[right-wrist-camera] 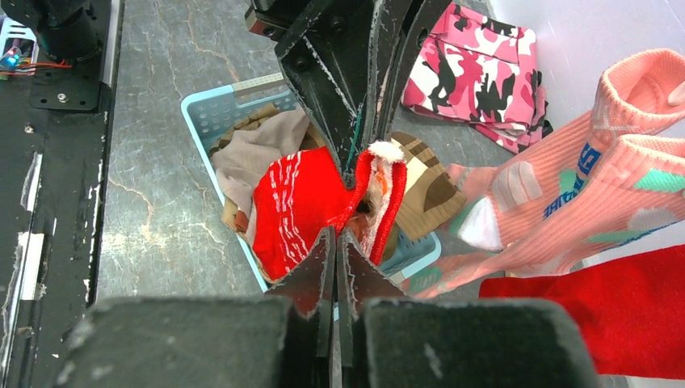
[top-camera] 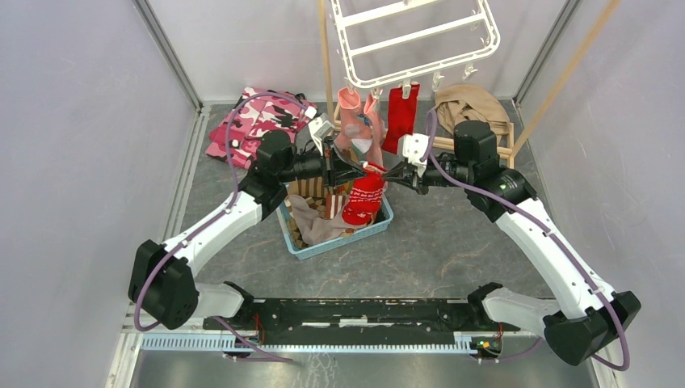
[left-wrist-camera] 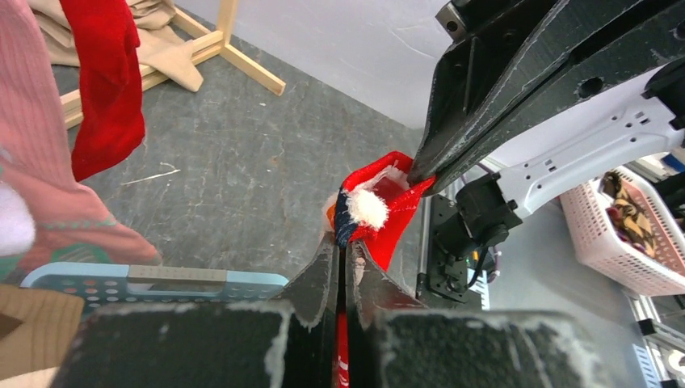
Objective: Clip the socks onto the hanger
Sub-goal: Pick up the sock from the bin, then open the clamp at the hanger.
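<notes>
While left pincer (top-camera: 360, 172) and right pincer (top-camera: 391, 176) clamp red sock (top-camera: 364, 199) | basket (top-camera: 347, 238) below | hung socks (top-camera: 401, 117) close behind

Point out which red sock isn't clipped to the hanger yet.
The red sock with white marks, pinched by the left hand and right hand over the basket; the plain red sock hangs from the hanger.

The left gripper (left-wrist-camera: 346, 246), its black fingers pressed together, pinches the cuff of a red fabric sock (left-wrist-camera: 393, 218) that bears a white fluffy tuft. From the right, the black right gripper (left-wrist-camera: 418, 174) bites the opposite rim of that cuff, so the sock is held between the two above the grey table (left-wrist-camera: 242, 162). Farther off hang a plain red sock (left-wrist-camera: 105, 89) and a salmon-pink ribbed sock (left-wrist-camera: 44, 170). The rim of a light-blue perforated plastic basket (left-wrist-camera: 153, 279) shows below. At the far side, a tan cloth (left-wrist-camera: 174, 61) drapes a pale wooden stand (left-wrist-camera: 250, 70).
</notes>
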Robot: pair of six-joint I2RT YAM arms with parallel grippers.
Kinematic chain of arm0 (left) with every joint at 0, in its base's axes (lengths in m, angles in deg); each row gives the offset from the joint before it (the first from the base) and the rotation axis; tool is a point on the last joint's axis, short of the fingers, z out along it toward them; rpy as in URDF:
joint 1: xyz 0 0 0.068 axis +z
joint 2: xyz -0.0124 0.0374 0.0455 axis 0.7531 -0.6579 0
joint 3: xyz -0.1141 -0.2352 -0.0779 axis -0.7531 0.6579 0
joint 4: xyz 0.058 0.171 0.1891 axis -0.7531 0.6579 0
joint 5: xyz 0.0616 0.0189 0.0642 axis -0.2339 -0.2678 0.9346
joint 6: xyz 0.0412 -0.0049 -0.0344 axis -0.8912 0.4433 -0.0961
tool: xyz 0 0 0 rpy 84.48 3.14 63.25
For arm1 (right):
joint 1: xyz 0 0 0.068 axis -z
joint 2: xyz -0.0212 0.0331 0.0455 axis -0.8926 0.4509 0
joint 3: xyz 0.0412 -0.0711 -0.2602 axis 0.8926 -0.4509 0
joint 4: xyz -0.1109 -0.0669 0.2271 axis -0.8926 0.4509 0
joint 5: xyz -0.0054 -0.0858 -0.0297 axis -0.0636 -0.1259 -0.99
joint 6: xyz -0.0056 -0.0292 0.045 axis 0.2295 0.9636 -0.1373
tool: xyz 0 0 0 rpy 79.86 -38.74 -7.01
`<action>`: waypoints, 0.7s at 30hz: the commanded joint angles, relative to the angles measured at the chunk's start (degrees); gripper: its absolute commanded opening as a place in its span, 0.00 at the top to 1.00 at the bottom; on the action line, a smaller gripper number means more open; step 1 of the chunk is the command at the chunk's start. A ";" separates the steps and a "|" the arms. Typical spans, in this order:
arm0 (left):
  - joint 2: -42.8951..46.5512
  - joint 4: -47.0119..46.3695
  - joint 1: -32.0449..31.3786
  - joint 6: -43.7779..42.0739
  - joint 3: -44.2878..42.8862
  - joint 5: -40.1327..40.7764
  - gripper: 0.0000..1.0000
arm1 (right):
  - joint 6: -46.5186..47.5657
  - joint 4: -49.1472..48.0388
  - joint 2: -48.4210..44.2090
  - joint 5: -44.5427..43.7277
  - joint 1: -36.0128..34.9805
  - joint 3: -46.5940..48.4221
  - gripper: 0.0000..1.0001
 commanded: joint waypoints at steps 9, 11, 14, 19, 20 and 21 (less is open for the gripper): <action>2.87 -2.39 0.35 -4.59 -0.92 -1.00 0.98 | -6.54 -4.22 -2.26 -5.20 3.14 4.04 0.51; 4.03 -5.98 0.37 -3.66 1.21 -1.22 0.98 | -9.49 -7.35 -3.21 -5.28 7.29 3.03 0.48; 5.47 -10.55 0.37 -2.53 3.67 -1.33 0.98 | -13.17 -11.13 -4.25 -5.47 11.48 1.06 0.47; 5.64 -13.76 0.37 -0.29 4.07 -0.33 0.97 | -17.90 -16.96 -4.00 -3.03 16.81 -0.69 0.44; 5.42 -15.60 0.37 1.11 4.34 -0.08 0.97 | -19.21 -19.11 -4.04 -2.30 17.89 -1.29 0.42; 5.21 -17.67 0.37 2.86 4.56 0.34 0.97 | -20.67 -21.44 -4.04 -1.34 19.28 -2.15 0.41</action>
